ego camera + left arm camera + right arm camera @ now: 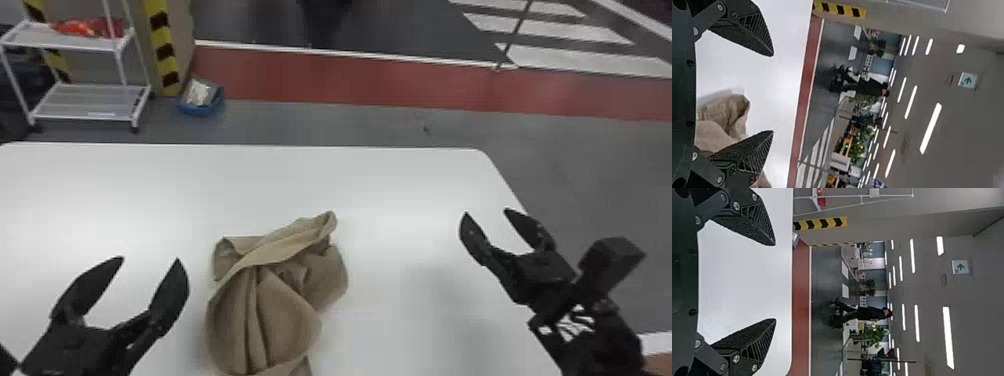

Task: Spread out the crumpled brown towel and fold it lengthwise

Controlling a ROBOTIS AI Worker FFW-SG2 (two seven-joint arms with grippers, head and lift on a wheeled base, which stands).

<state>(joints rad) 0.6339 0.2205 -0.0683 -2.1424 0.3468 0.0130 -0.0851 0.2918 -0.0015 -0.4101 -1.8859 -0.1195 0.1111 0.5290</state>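
Observation:
The brown towel lies crumpled in a heap on the white table, its near end reaching the head view's bottom edge. Left of the heap my left gripper is open, with nothing between its fingers. My right gripper stands open and empty well to the towel's right, by the table's right edge. In the left wrist view, the left gripper has its fingers wide apart, and part of the towel shows beyond them. The right wrist view has the right gripper spread over bare tabletop.
Past the table's far edge, a white shelf rack stands on the floor at the left. Beside it are a pillar with yellow and black stripes and a blue bin. The table's right edge runs beneath my right arm.

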